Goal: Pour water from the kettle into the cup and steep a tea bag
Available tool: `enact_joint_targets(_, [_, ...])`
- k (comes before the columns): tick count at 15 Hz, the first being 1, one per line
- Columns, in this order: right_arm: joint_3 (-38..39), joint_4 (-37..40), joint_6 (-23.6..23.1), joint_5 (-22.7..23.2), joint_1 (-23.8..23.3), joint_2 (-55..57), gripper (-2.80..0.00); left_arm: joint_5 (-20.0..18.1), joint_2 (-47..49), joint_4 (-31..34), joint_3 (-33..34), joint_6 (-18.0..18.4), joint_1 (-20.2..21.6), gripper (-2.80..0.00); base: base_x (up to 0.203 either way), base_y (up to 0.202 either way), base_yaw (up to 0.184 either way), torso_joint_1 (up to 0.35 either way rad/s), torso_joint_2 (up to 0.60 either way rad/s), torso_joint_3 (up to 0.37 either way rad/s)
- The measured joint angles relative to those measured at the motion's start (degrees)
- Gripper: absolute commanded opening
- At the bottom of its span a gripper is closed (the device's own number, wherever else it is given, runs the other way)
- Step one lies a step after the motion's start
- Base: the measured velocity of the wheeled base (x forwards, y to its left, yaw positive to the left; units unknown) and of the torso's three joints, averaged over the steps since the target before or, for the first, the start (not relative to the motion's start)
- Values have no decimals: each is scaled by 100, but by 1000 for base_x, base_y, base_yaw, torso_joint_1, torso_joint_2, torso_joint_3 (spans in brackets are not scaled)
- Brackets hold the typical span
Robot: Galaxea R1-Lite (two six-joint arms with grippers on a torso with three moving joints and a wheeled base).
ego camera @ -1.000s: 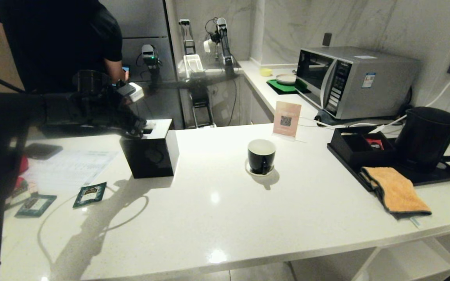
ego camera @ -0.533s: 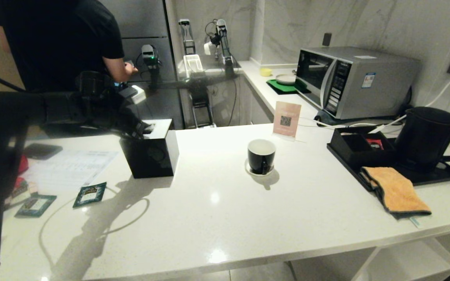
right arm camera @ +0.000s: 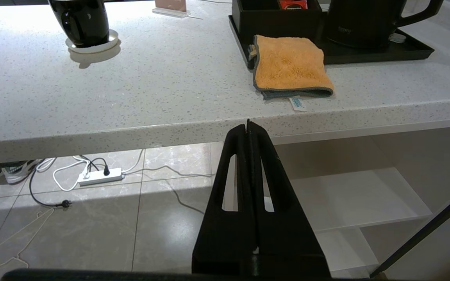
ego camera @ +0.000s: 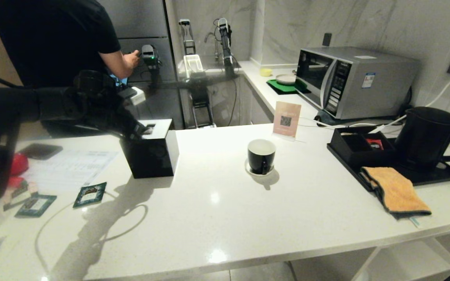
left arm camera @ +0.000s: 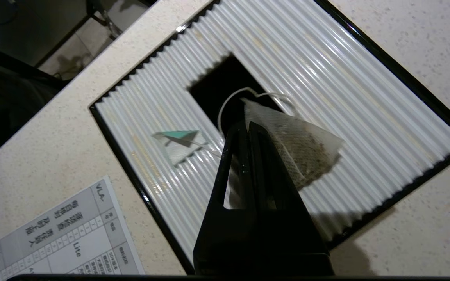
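My left gripper (left arm camera: pixel 247 124) is shut on the tea bag (left arm camera: pixel 303 148), a pale pouch with dark leaves inside. It holds the bag just above the slot in the white ribbed top of a black box (left arm camera: pixel 346 82). The bag's string loops to a small green-and-white tag (left arm camera: pixel 179 141) lying on that top. In the head view the left gripper (ego camera: pixel 141 130) is at the box (ego camera: pixel 152 152), far left of the cup (ego camera: pixel 261 156) on its saucer. The kettle (ego camera: pixel 424 136) stands on a black tray at the far right. My right gripper (right arm camera: pixel 247 123) is shut and empty, below the counter's front edge.
An orange cloth (ego camera: pixel 395 191) overhangs the black tray (ego camera: pixel 440 177), next to a low compartment box (ego camera: pixel 356 148). A microwave (ego camera: pixel 350 82) and a sign card (ego camera: pixel 286 119) stand behind. Green sachets (ego camera: pixel 90 194) and a printed sheet (ego camera: pixel 66 168) lie left. A person (ego camera: pixel 53 39) stands behind.
My left arm has shifted slightly while its gripper stays at the box top. The person's hand has risen and reached right toward a device in front of the grey fridge.
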Motion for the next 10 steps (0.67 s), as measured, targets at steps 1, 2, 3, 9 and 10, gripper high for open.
enact_joint_targets(1, [0,2,-3,-2,0,0,-280,0,-9,16,1,49,-1,-280,0,0,0,0,0,0])
enact_joint_targets(2, [0,0,0,-3,0,0,-280,2,-9,17,1,132,2,-280,0,0,0,0,0,0])
enact_joint_targets(3, [0,0,-1,-2,0,0,-280,0,-6,21,1,189,11,-280,0,0,0,0,0,0])
enact_joint_targets(9, [0,2,1,-3,0,0,-280,2,24,10,-46,323,21,-280,0,0,0,0,0,0])
enact_joint_targets(10, [0,2,0,-2,0,0,-280,-2,17,4,-57,322,22,-280,0,0,0,0,0,0])
